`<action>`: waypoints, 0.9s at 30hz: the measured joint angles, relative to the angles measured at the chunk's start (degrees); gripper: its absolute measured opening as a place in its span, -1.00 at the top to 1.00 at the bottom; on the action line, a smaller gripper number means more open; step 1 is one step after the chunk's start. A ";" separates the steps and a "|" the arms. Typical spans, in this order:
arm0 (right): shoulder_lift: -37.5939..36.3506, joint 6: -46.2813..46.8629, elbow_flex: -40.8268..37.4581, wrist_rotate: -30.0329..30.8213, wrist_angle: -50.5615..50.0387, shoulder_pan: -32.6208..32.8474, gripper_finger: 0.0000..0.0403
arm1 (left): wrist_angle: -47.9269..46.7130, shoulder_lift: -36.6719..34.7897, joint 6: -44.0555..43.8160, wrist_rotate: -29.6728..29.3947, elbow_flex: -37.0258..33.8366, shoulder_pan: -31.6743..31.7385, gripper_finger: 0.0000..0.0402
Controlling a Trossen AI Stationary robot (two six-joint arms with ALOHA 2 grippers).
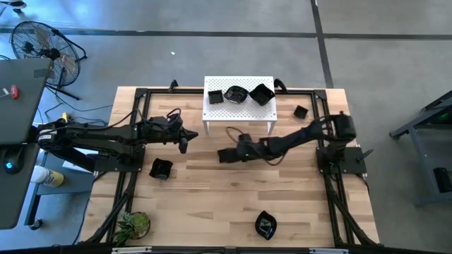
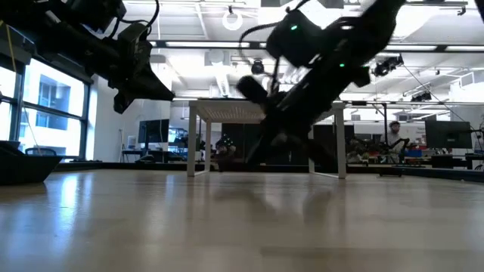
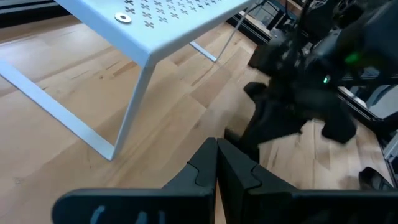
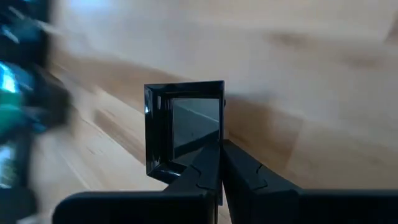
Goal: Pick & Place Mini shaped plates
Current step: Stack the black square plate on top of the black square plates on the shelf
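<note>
My right end effector (image 4: 219, 163) is clamped on the rim of a square black mini plate (image 4: 185, 127), carried above the wooden surface (image 1: 212, 204) in front of the white stand (image 1: 239, 113). My left end effector (image 1: 183, 144) hangs pinched shut and empty, off the stand's left end. Farther off, three more mini plates (image 1: 248, 94) sit atop the stand, others scattered around

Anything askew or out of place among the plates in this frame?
Nothing is spilled or broken. The one odd thing: the right tool is shut on a square plate by its rim, so it stands on edge above the table. Other plates lie flat.
</note>
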 joint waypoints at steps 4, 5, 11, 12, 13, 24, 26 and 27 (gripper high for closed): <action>3.29 -1.94 4.41 -3.09 -4.14 -0.69 0.97 | -0.01 -0.01 0.00 0.38 0.00 0.00 1.00; 3.68 -2.82 5.22 -3.02 -4.07 -0.72 0.96 | 0.01 -0.02 0.00 0.37 0.00 0.00 1.00; 5.28 -6.06 8.97 -0.98 -3.79 -0.67 0.79 | -0.03 0.00 0.00 1.75 0.00 0.00 1.00; 5.29 -6.67 9.41 -0.98 -3.74 -0.67 0.74 | -0.03 -0.01 0.00 2.67 0.00 0.00 1.00; 5.29 -7.46 9.79 -0.98 -3.59 -0.67 0.70 | -0.05 -0.02 0.01 3.63 0.00 0.00 1.00; -7.38 -30.46 5.59 -5.59 -4.77 -0.18 0.87 | -6.99 -0.02 2.82 5.84 0.45 -3.72 1.00; -11.07 -33.24 1.55 -3.30 -4.30 0.70 0.96 | -9.39 0.09 4.24 2.82 1.79 -5.74 1.00; -13.05 -34.44 -0.70 -2.61 -3.79 0.99 0.96 | -10.24 0.55 4.95 1.00 2.64 -6.79 1.00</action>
